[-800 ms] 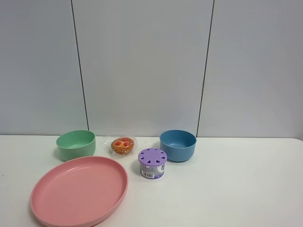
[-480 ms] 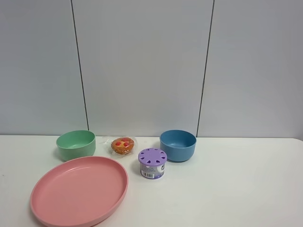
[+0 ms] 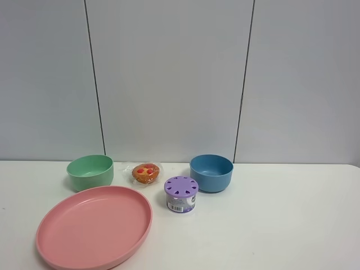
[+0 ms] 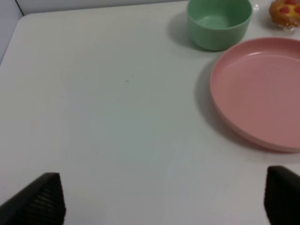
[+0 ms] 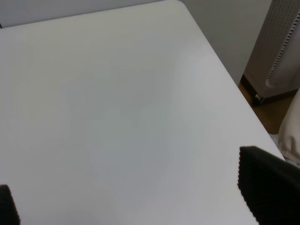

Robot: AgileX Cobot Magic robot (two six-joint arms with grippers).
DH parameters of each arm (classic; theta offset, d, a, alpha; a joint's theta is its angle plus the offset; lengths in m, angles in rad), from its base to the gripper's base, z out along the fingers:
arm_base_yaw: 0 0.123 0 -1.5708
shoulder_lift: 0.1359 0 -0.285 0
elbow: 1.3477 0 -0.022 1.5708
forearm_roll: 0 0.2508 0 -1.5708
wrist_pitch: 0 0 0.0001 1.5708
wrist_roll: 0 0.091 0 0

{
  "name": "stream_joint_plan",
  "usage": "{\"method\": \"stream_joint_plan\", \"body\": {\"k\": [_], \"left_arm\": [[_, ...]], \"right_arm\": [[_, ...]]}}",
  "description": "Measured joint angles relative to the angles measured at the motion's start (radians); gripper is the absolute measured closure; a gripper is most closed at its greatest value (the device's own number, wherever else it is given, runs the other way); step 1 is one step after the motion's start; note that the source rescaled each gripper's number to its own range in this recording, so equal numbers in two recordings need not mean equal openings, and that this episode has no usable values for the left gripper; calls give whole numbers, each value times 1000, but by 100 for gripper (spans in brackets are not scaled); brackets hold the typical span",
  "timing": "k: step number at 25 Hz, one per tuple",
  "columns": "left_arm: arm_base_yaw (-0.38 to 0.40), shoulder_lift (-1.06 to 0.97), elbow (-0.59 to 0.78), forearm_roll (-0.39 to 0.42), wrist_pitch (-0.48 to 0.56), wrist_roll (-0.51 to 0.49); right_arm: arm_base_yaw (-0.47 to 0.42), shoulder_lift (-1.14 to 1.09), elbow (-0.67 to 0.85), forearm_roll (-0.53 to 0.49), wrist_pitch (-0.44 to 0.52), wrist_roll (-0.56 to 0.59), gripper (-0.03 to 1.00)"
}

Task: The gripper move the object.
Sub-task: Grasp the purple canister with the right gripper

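Observation:
The small jar (image 3: 181,194) with a lilac lid pierced by heart-shaped holes and a purple barcode label stands upright on the white table, in front of the blue bowl (image 3: 211,172). No arm shows in the exterior high view. My left gripper (image 4: 161,199) is open and empty over bare table, its black fingertips (image 4: 42,199) wide apart, with the pink plate (image 4: 262,91) ahead of it. My right gripper (image 5: 133,199) is open and empty above the table's right part, near the edge. The jar shows in neither wrist view.
A green bowl (image 3: 90,171) stands at the back left and also shows in the left wrist view (image 4: 219,21). A wrapped orange-brown muffin (image 3: 145,173) lies between the bowls. A large pink plate (image 3: 94,225) lies front left. The table's right edge (image 5: 220,65) drops to the floor.

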Motion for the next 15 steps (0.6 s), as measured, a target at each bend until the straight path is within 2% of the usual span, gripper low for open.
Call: {"method": "stream_joint_plan", "body": {"k": [15], "left_arm": [[0, 0, 0, 0, 0, 0]], "right_arm": [[0, 0, 0, 11, 0, 0, 3]]}}
